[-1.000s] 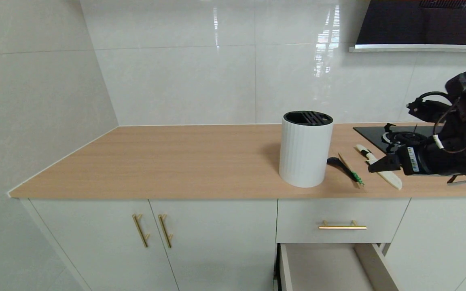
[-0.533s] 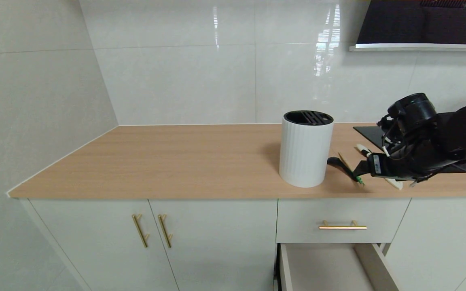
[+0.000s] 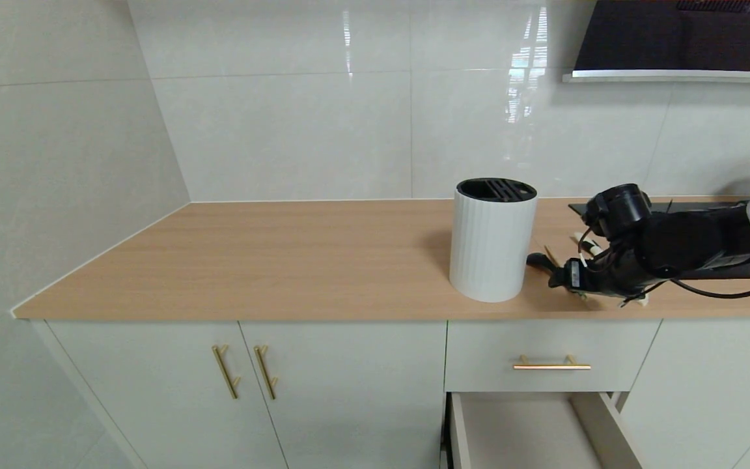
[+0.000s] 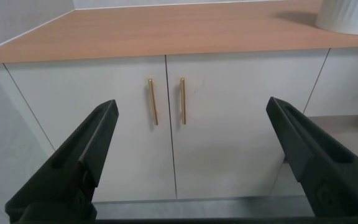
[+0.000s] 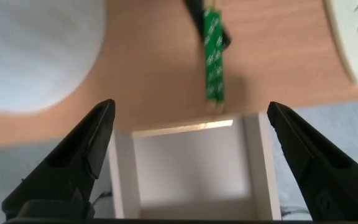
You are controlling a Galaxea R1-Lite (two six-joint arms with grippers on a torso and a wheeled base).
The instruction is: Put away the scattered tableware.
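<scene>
A white ribbed utensil holder (image 3: 492, 241) with a black slotted top stands on the wooden counter (image 3: 284, 260). Just to its right lie a black spoon (image 3: 536, 259), green-tipped chopsticks (image 5: 213, 62) and a white knife (image 5: 356, 43). My right gripper (image 3: 558, 279) hovers low over these, open; in the right wrist view it (image 5: 189, 109) frames the chopsticks' green end, with nothing between its fingers (image 5: 73, 168). The arm hides most of the knife in the head view. My left gripper (image 4: 191, 104) stands open, low in front of the cabinet doors (image 4: 166, 112).
Under the counter's right part a drawer (image 3: 525, 430) is pulled open, below a shut drawer with a gold handle (image 3: 551, 365). A black cooktop (image 3: 590, 210) sits at the back right. Tiled walls close the left and back.
My right arm has dropped and swung left, from above the knife down to the chopsticks beside the holder. The utensils and holder have not moved.
</scene>
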